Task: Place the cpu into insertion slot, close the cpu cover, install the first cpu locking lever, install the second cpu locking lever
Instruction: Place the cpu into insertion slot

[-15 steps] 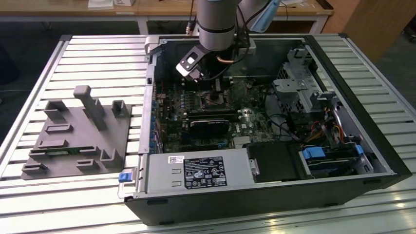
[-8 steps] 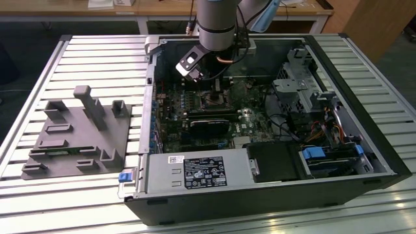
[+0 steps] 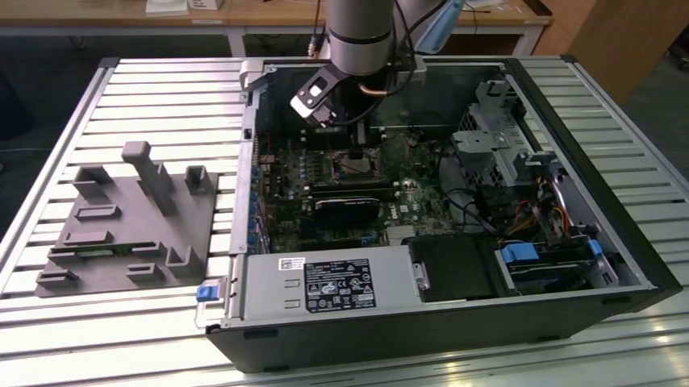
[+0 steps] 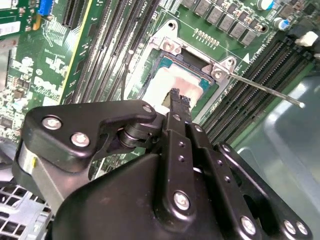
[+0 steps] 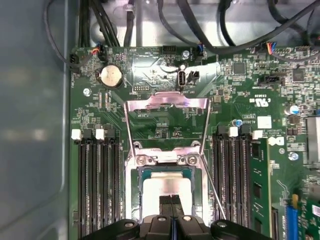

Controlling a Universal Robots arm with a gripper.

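The cpu (image 5: 166,186), a pale square chip, lies in the insertion slot (image 5: 141,173) on the green board. My gripper (image 5: 171,199) is shut, its two fingertips pressed together right over the cpu's top; contact cannot be told. In the second wrist view the same gripper (image 4: 175,96) points down at the cpu (image 4: 162,82). The cpu cover (image 5: 167,102), a silvery window frame, stands swung open behind the slot. A thin locking lever (image 5: 214,197) sticks out beside the slot, raised (image 4: 270,91). In the exterior view the gripper (image 3: 359,133) hangs just above the slot (image 3: 356,167) inside the open case.
Long black memory slots (image 5: 97,185) flank the socket on both sides. A black card (image 3: 347,211) sits nearer the front. A power supply (image 3: 323,286), a drive cage (image 3: 495,153) and cables (image 3: 538,214) crowd the case. A grey fixture (image 3: 119,218) lies on the slatted table.
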